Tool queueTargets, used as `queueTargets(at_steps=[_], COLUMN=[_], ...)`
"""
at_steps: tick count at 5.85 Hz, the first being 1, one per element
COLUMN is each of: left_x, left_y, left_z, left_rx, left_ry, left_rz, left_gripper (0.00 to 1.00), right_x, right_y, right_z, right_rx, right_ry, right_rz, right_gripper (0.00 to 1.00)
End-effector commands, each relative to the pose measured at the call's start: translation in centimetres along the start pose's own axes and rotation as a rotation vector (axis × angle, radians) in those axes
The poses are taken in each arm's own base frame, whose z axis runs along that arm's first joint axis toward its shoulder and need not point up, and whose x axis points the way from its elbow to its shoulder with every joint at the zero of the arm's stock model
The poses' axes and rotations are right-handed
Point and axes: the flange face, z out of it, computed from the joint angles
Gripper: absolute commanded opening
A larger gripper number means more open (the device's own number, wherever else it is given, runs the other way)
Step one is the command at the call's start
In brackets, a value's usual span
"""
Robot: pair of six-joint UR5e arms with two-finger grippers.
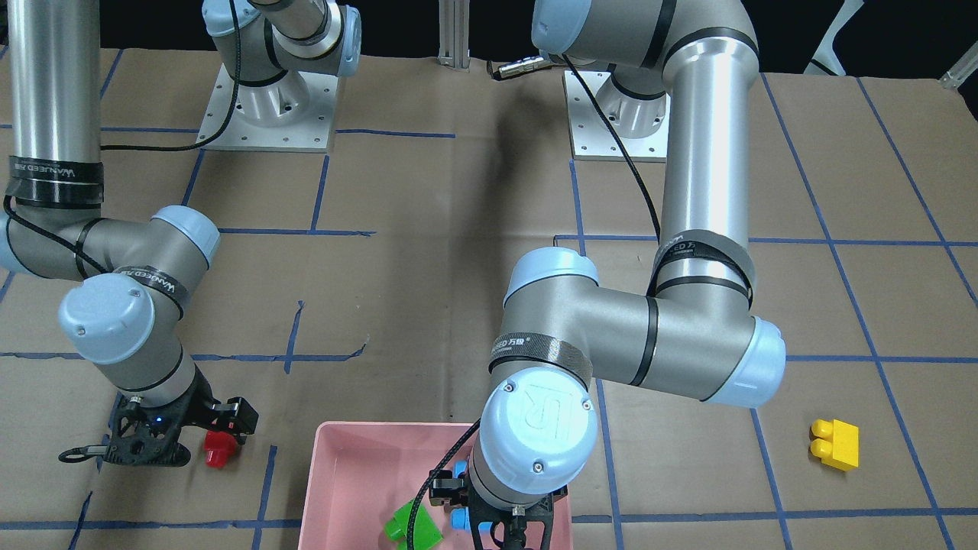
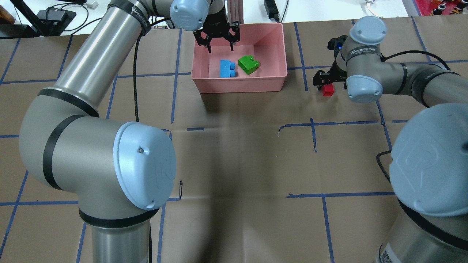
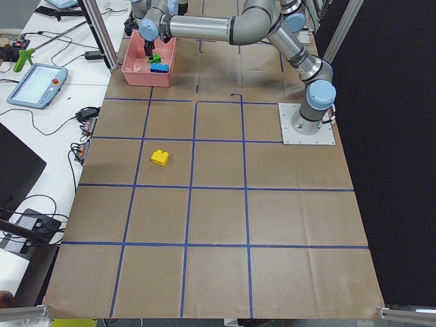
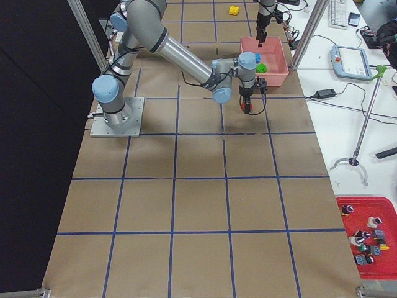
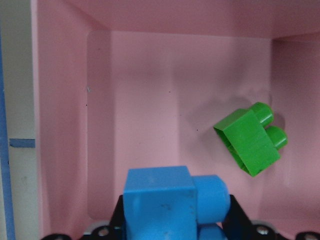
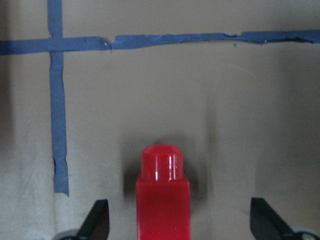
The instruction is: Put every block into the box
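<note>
Right end effector (image 6: 178, 210) was spread wide around the red block (image 6: 162, 200), on the bench (image 2: 237, 146) near the box (image 2: 241, 84). I'd have centred, dropped lower, then squeezed gently. Left end effector (image 2: 221, 49) hung spread over the box.

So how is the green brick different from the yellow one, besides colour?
The green brick lies inside the pink box beside a blue brick; the yellow brick sits alone on the table, outside it. The left claw hangs near the green brick; none is near the yellow brick. Both show two studs, pointing sideways.
</note>
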Motion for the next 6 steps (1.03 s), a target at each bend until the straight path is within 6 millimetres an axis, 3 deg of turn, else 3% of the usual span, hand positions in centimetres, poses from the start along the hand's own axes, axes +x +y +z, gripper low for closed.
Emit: queueTargets(at_steps=[1, 2, 3, 4, 5, 6], left_x=[-3.0, -10.8, -19.3, -25.9, -30.8, -37.7], left_y=[-0.8, -1.8, -2.3, -1.4, 1.1, 4.1], left_z=[-3.8, -8.0, -9.9, -11.1, -12.1, -11.6], left_rx=[0.05, 0.076, 0.064, 0.052, 0.026, -0.015], left_ry=[0.011, 0.002, -0.008, -0.022, -0.027, -0.019], left_rz=[-0.027, -0.099, -0.132, -0.082, -0.04, 0.001], left_gripper=[0.99, 0.99, 0.99, 0.99, 0.99, 0.99], right_x=[-0.7, -0.6, -0.6, -0.6, -0.4, -0.2], right_y=[0.5, 0.7, 0.8, 0.5, -0.9, -3.7], right_z=[0.3, 0.3, 0.3, -0.4, -3.2, -9.5], right_rx=[-0.016, -0.035, -0.052, -0.041, -0.006, 0.0], right_ry=[0.003, 0.006, 0.01, 0.01, 0.013, 0.01], right_rz=[0.017, 0.016, 0.015, 0.01, 0.0, -0.006], right_gripper=[0.74, 0.28, 0.06, 0.04, 0.03, 0.03])
